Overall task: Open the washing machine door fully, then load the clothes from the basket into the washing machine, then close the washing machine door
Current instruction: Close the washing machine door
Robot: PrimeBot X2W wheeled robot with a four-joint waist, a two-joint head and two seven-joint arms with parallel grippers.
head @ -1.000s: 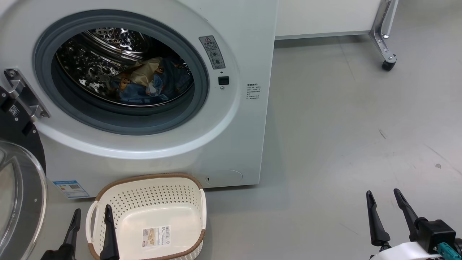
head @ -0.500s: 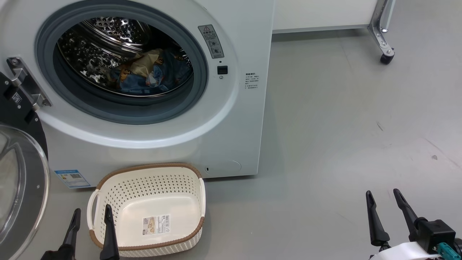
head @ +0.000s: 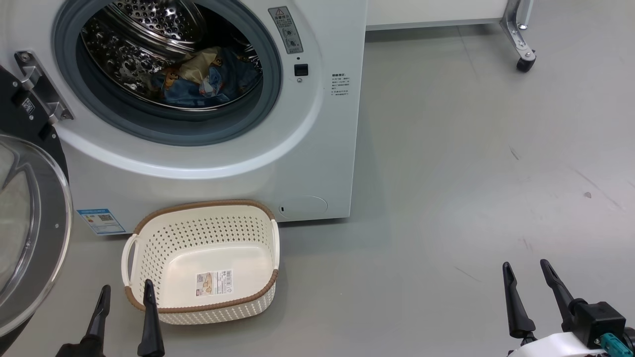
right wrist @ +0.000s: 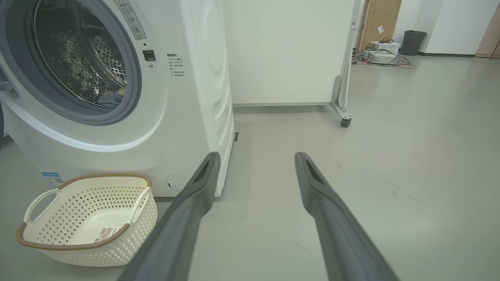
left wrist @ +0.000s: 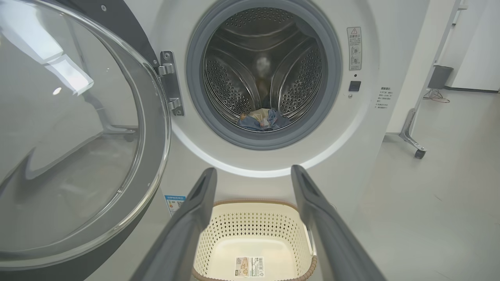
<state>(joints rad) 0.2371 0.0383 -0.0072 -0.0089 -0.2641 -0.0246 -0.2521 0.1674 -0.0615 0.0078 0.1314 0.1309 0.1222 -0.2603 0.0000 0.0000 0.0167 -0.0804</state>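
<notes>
The white washing machine (head: 327, 148) stands with its round door (head: 30, 233) swung wide to the left on a metal hinge (head: 42, 89). Blue and cream clothes (head: 203, 79) lie inside the steel drum (left wrist: 265, 66), and they also show low in the drum as clothes (left wrist: 259, 119). The cream basket (head: 149, 238) sits on the floor before the machine, holding nothing but a label; it appears too as the basket (left wrist: 254, 218) and the basket (right wrist: 50, 242). My left gripper (head: 126, 290) is open at the basket's near left corner. My right gripper (head: 526, 265) is open over bare floor at the lower right.
A white panel on a metal leg with a caster (head: 523, 63) stands behind and right of the machine. Grey floor (head: 471, 173) stretches to the right. A dark bin (right wrist: 412, 41) and cables (right wrist: 384, 58) lie far back in the right wrist view.
The whole head view has slid upward, so the camera has tilted down or drawn back. Both grippers hold the same place in it, open as before.
</notes>
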